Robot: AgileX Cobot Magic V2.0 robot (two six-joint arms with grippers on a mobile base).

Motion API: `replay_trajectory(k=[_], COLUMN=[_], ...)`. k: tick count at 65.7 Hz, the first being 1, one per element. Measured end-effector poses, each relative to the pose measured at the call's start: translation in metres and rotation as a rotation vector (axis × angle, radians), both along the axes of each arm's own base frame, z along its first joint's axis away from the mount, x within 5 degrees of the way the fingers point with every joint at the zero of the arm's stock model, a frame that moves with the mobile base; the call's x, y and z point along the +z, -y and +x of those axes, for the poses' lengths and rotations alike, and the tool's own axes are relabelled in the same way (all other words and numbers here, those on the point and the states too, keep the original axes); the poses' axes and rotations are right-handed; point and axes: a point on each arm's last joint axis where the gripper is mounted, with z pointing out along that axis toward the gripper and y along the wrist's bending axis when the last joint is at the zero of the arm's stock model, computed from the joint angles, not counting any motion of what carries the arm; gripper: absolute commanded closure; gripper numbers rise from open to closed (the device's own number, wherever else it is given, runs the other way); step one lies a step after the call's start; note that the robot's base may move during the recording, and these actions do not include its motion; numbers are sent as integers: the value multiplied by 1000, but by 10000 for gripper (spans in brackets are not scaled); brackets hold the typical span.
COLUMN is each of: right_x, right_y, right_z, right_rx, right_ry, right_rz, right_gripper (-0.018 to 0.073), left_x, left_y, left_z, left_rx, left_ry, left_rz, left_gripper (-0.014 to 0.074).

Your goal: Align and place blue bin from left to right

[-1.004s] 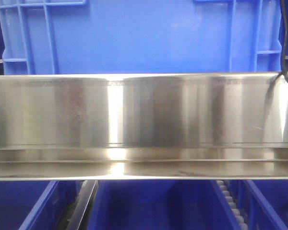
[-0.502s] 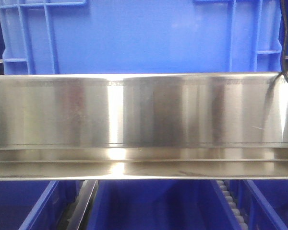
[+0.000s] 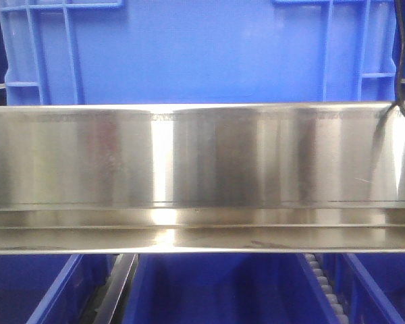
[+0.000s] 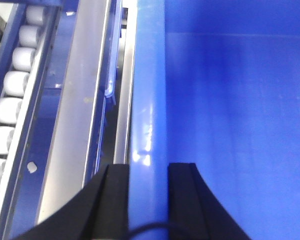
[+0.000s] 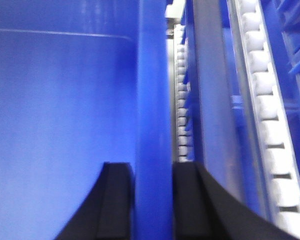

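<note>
The blue bin (image 3: 202,50) fills the top of the front view, its smooth side panel and ribbed corners rising behind a steel rail. In the left wrist view my left gripper (image 4: 149,170) straddles the bin's left rim (image 4: 149,100), one black finger (image 4: 117,190) outside and the other inside, both pressed to the wall. My right gripper (image 5: 152,170) clamps the opposite rim (image 5: 152,75) the same way, with one finger (image 5: 117,200) inside the bin. The bin's inside looks bare where it shows.
A wide stainless steel rail (image 3: 202,169) crosses the front view below the bin. Under it are more blue bins (image 3: 216,290). White roller tracks run beside the bin on the left (image 4: 10,100) and right (image 5: 270,125). A black cable (image 3: 399,81) hangs at the far right.
The bin's ribs and left edge have edged a few pixels to the right in the front view. Nothing else differs.
</note>
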Motion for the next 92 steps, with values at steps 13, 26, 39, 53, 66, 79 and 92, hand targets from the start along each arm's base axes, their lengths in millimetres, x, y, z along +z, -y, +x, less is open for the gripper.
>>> replay_trajectory(k=[13, 26, 39, 53, 66, 79, 92], right_x=[0, -1, 3, 14, 35, 63, 84], right_y=[0, 0, 0, 1, 7, 10, 14], right_z=[0, 1, 0, -4, -17, -41, -70], right_rx=[0, 0, -20, -49, -64, -45, -25], right_ry=[0, -2, -3, 14, 49, 107, 147], right_rz=[0, -1, 20, 41, 79, 128, 168], right_gripper=[620, 620, 631, 631, 631, 631, 631], left_x=[0, 0, 0, 3, 23, 51, 76], left_y=[0, 0, 0, 0, 0, -9, -14], left_z=[0, 0, 0, -4, -20, -40, -64], left_rx=[-1, -1, -1, 1, 8, 13, 7], left_ry=[-1, -1, -1, -5, 33, 105, 157], left_rz=[-2, -2, -2, -9, -25, -40, -56], left_gripper=[707, 707, 707, 707, 707, 707, 707])
